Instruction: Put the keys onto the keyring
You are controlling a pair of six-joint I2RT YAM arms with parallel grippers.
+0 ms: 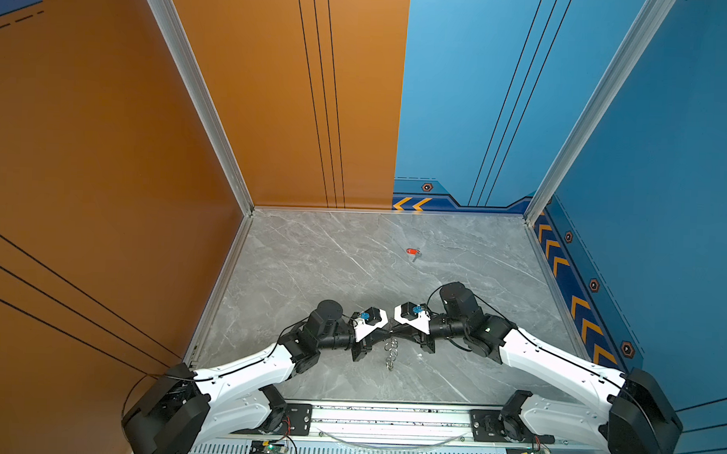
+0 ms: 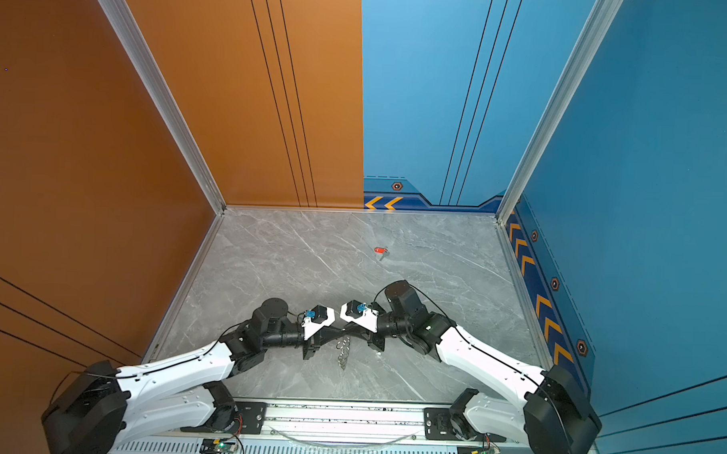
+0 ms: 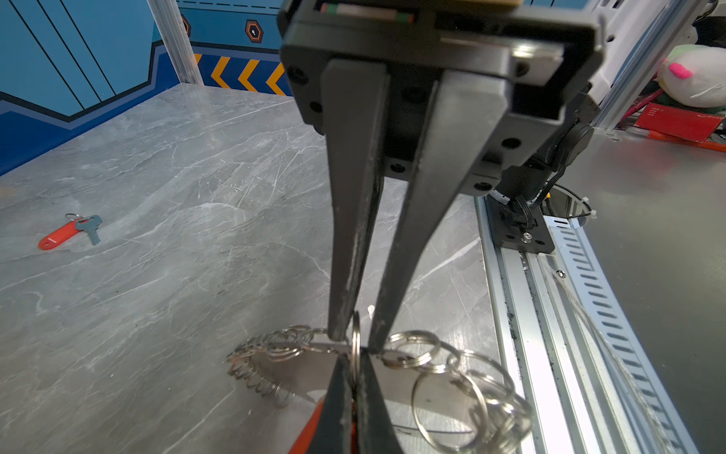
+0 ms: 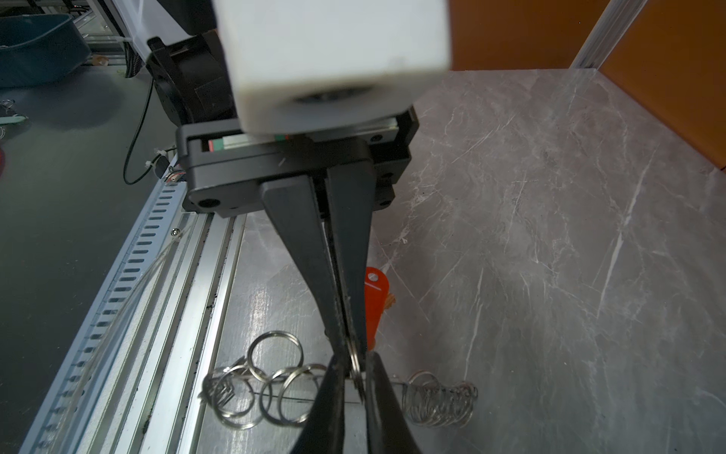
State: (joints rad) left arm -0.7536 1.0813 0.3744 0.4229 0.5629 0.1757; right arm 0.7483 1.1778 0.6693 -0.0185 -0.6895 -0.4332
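Where both arms meet at near centre, I read left gripper (image 3: 351,340) and right gripper (image 4: 351,348) each pinched onto one split ring of the keyring (image 4: 440,405), one orange-tagged key (image 4: 373,302) beside them, the other key (image 1: 413,251) lying far, right of centre.

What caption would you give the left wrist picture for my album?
Right gripper and left gripper meet tip to tip at the keyring; a red-tagged key lies apart.
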